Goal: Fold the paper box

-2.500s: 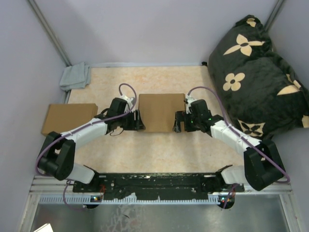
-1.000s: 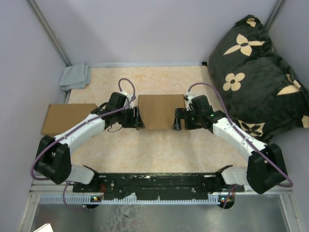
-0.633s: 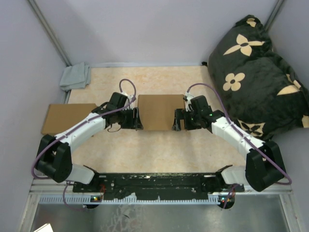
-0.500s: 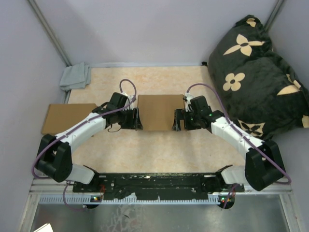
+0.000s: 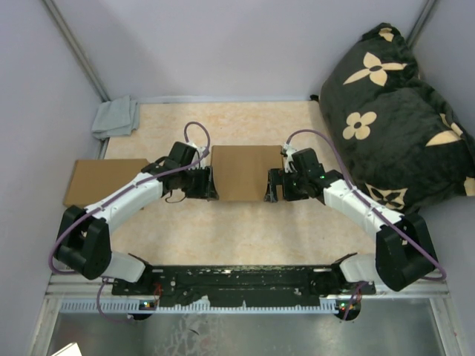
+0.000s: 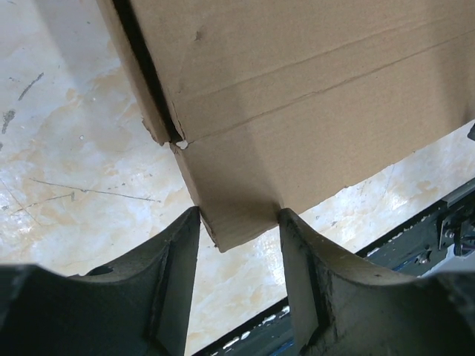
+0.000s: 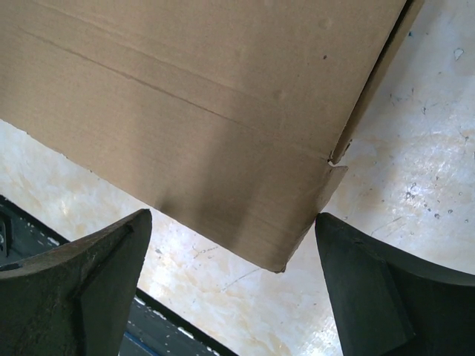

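Note:
The paper box (image 5: 239, 172) is a plain brown cardboard mailer lying closed in the middle of the table. My left gripper (image 5: 210, 183) sits at its near left corner. In the left wrist view the box (image 6: 297, 89) fills the top, and the left gripper (image 6: 239, 219) has both fingertips against the sides of the corner flap. My right gripper (image 5: 271, 185) is at the near right corner. In the right wrist view the right gripper (image 7: 234, 222) stands wide around the box (image 7: 185, 96): the right fingertip touches the corner and the left is apart.
A second flat brown cardboard box (image 5: 104, 180) lies at the table's left edge. A grey cloth (image 5: 116, 117) sits in the far left corner. A black flowered cushion (image 5: 393, 111) fills the right side. The arms' base rail (image 5: 237, 282) runs along the near edge.
The left jaws have narrowed a little onto the box's corner. Both arms have shifted slightly, and the box has barely moved. The right jaws keep the same width.

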`<state>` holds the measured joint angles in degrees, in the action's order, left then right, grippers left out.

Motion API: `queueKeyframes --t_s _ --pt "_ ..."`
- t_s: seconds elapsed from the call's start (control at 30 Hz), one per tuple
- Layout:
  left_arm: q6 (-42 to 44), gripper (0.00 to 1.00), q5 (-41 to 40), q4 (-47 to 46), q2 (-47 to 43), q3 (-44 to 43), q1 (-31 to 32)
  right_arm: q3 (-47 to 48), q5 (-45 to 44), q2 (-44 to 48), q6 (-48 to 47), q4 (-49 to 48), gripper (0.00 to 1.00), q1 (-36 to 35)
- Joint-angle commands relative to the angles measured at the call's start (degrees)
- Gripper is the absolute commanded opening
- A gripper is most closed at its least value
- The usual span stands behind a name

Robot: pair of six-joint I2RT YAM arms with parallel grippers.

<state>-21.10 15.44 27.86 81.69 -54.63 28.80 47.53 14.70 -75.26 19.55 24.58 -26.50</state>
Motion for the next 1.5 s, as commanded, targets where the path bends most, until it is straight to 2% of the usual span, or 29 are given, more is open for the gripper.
queueKeyframes --t_s 0.0,0.33,0.7,1.07,1.47 --pt "0.97 0.53 -0.72 2.28 -0.91 -2.28 0.34 0.28 1.05 0.18 0.0 -2.43 0.92 -0.39" --pt "1.61 0.5 -3.2 5.09 0.27 -4.17 1.42 -0.07 1.84 -0.44 0.55 -3.5 0.91 -0.39" --pt "1.84 0.42 -4.99 5.69 1.99 -3.75 2.64 -0.41 2.09 -0.85 0.49 -3.94 0.91 -0.4" --pt "2.48 0.39 -9.03 8.72 1.69 -5.9 3.63 -0.75 2.18 -1.76 0.49 -4.59 0.9 -0.4" --pt "2.81 0.32 -11.86 11.09 3.2 -7.9 6.01 -0.77 2.48 -2.39 0.58 -4.89 0.9 -0.39"
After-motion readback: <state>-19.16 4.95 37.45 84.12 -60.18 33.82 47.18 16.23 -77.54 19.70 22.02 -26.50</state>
